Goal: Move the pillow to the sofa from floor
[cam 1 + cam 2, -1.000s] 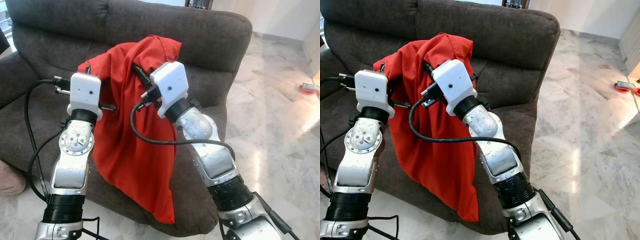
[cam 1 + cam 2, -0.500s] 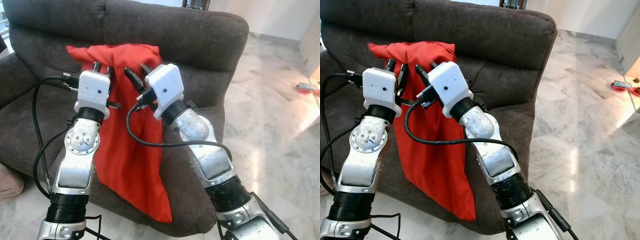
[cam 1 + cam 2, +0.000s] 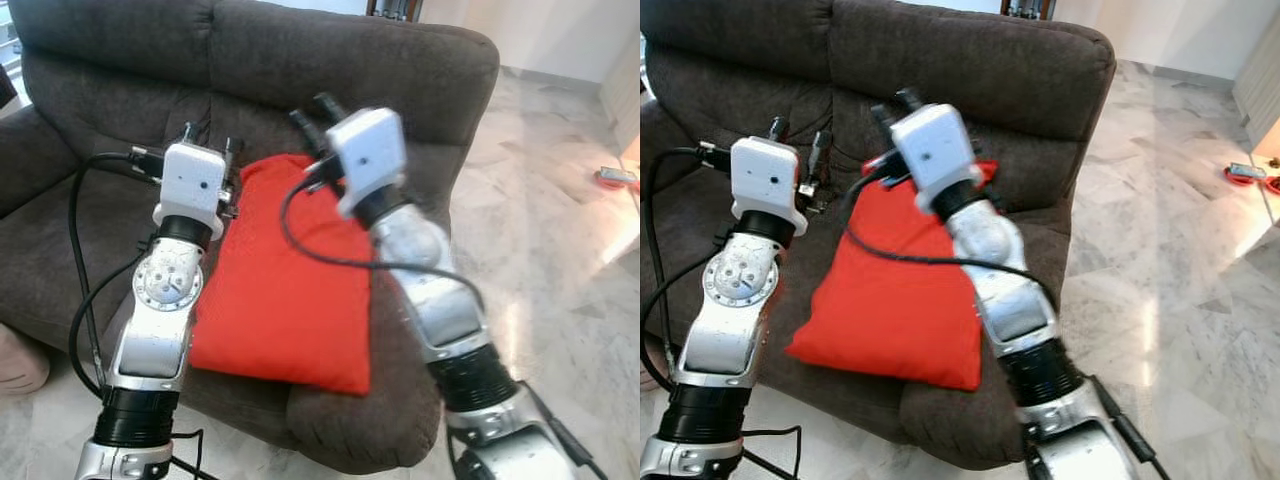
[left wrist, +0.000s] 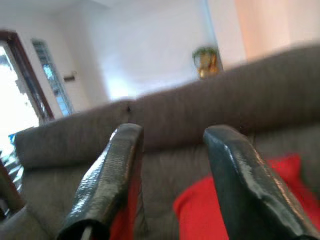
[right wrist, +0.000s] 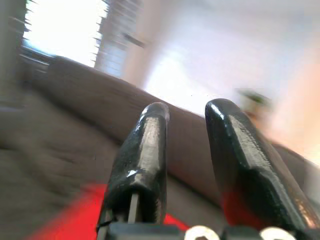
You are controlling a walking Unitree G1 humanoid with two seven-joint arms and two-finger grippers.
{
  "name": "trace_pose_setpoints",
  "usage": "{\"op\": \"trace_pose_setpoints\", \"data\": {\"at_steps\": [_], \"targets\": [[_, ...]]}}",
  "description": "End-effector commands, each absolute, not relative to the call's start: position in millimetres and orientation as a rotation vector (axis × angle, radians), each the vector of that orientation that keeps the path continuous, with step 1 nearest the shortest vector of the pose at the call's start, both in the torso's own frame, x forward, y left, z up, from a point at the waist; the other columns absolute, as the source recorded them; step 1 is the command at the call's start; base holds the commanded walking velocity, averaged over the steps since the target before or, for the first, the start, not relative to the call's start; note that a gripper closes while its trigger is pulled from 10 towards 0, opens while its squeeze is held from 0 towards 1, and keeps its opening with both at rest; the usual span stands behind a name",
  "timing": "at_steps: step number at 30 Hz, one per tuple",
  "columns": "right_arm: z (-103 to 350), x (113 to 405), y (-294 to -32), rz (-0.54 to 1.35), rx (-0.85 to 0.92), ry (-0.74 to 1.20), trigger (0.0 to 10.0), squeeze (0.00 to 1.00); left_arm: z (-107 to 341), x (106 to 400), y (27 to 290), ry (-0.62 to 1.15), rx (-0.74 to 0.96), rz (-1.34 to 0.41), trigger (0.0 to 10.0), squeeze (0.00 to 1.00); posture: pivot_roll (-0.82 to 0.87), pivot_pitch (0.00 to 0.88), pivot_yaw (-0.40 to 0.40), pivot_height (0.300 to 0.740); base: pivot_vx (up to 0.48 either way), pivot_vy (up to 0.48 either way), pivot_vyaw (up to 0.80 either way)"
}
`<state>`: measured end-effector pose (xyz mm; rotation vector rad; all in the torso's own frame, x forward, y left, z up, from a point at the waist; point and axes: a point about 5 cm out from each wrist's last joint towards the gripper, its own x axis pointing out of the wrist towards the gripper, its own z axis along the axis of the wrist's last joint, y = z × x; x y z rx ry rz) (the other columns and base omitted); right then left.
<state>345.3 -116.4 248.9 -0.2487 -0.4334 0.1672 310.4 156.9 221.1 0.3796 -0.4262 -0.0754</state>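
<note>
Left eye view is showing the red pillow (image 3: 285,290) lying flat on the seat of the dark grey sofa (image 3: 420,60), with its lower corner reaching near the front edge of the seat cushion. Nothing is holding it. The left gripper (image 3: 207,138) is hovering just above the upper left corner of the pillow, and its two black fingers (image 4: 107,175) are standing apart with nothing between them; through the gap the left wrist view is showing the sofa back and a piece of the red pillow (image 4: 240,200) below. The right gripper (image 3: 318,112) is raised above the top edge of the pillow, in front of the sofa back, and it is looking a little blurred. Its fingers (image 5: 142,160) are also parted and empty. To the right of the sofa the pale marble floor (image 3: 560,230) is shining, and a small red object (image 3: 620,177) is lying on it, well apart from the sofa.
</note>
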Motion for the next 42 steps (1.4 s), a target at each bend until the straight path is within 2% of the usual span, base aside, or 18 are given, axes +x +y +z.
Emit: {"op": "trace_pose_setpoints", "data": {"at_steps": [1, 4, 5, 6, 7, 8, 10, 12, 18, 21, 22, 24, 25, 26, 33, 40, 42], "targets": [[225.3, 349.3, -151.9, 0.034, -0.222, -0.340, 10.0, 0.00, 201.3, 312.1, 164.8, -0.344, 0.392, -0.075, 10.0, 0.00, 0.14, 0.039, -0.072, 0.740, 0.000, 0.000, 0.00], [161.2, 343.7, -218.5, -0.152, -0.261, -0.099, 10.0, 0.00, 163.8, 310.4, 183.0, -0.208, 0.395, -0.042, 10.0, 0.00, 0.14, 0.039, -0.065, 0.740, 0.000, 0.000, 0.00], [161.2, 343.7, -218.5, -0.152, -0.261, -0.099, 10.0, 0.00, 163.8, 310.4, 183.0, -0.208, 0.395, -0.042, 10.0, 0.00, 0.14, 0.039, -0.065, 0.740, 0.000, 0.000, 0.00], [132.5, 334.3, -243.6, -0.229, -0.270, 0.011, 10.0, 0.00, 149.0, 308.4, 190.5, -0.153, 0.401, -0.025, 10.0, 0.00, 0.14, 0.039, -0.064, 0.740, 0.000, 0.000, 0.00], [132.5, 334.3, -243.6, -0.229, -0.270, 0.011, 10.0, 0.00, 149.0, 308.4, 190.5, -0.153, 0.401, -0.025, 10.0, 0.00, 0.14, 0.039, -0.064, 0.740, 0.000, 0.000, 0.00], [107.2, 323.1, -263.2, -0.305, -0.241, 0.116, 10.0, 0.00, 136.9, 305.7, 196.5, -0.106, 0.404, -0.011, 10.0, 0.00, 0.14, 0.040, -0.059, 0.740, 0.000, 0.000, 0.00], [98.6, 318.2, -269.4, -0.334, -0.224, 0.149, 10.0, 0.00, 132.1, 304.4, 198.8, -0.087, 0.404, -0.005, 10.0, 0.00, 0.14, 0.039, -0.059, 0.740, 0.000, 0.000, 0.00], [66.7, 300.5, -283.1, -0.399, -0.192, 0.280, 10.0, 0.00, 112.7, 297.2, 206.4, -0.013, 0.401, 0.006, 10.0, 0.00, 0.14, 0.039, -0.050, 0.740, 0.000, 0.000, 0.00], [27.5, 276.8, -287.1, -0.417, -0.174, 0.430, 10.0, 0.00, 79.9, 281.4, 214.4, 0.098, 0.366, 0.036, 10.0, 0.00, 0.15, 0.037, -0.044, 0.740, 0.000, 0.000, 0.00], [-2.4, 256.0, -281.4, -0.356, -0.172, 0.573, 10.0, 0.00, 41.5, 263.6, 216.1, 0.240, 0.341, 0.028, 10.0, 0.00, 0.15, 0.034, -0.044, 0.740, 0.000, 0.000, 0.00], [-2.4, 256.0, -281.4, -0.356, -0.172, 0.573, 10.0, 0.00, 41.5, 263.6, 216.1, 0.240, 0.341, 0.028, 10.0, 0.00, 0.15, 0.034, -0.044, 0.740, 0.000, 0.000, 0.00], [-32.1, 226.1, -277.3, -0.330, -0.200, 0.720, 10.0, 0.00, 3.8, 242.6, 219.2, 0.384, 0.317, 0.032, 10.0, 0.00, 0.15, 0.030, -0.043, 0.740, 0.000, 0.000, 0.00], [-32.1, 226.1, -277.3, -0.330, -0.200, 0.720, 10.0, 0.00, 3.8, 242.6, 219.2, 0.384, 0.317, 0.032, 10.0, 0.00, 0.15, 0.030, -0.043, 0.740, 0.000, 0.000, 0.00], [-43.1, 210.8, -277.3, -0.339, -0.184, 0.781, 10.0, 0.00, -5.7, 235.8, 219.7, 0.429, 0.304, 0.039, 10.0, 0.00, 0.15, 0.032, -0.045, 0.740, 0.000, 0.000, 0.00], [-75.3, 157.5, -269.7, -0.338, -0.157, 0.969, 10.0, 0.00, -38.6, 214.7, 223.7, 0.601, 0.268, 0.056, 10.0, 0.00, 0.16, 0.017, -0.042, 0.740, 0.000, 0.000, 0.00], [-82.8, 144.9, -264.3, -0.340, -0.133, 1.019, 10.0, 0.00, -52.6, 203.7, 226.6, 0.683, 0.268, 0.060, 10.0, 0.00, 0.15, 0.000, -0.029, 0.740, 0.000, 0.000, 0.00], [-88.5, 137.1, -257.4, -0.285, -0.167, 1.076, 10.0, 0.00, -59.9, 195.1, 228.5, 0.734, 0.274, 0.065, 10.0, 0.00, 0.15, 0.000, -0.025, 0.740, 0.000, 0.000, 0.00]]}}
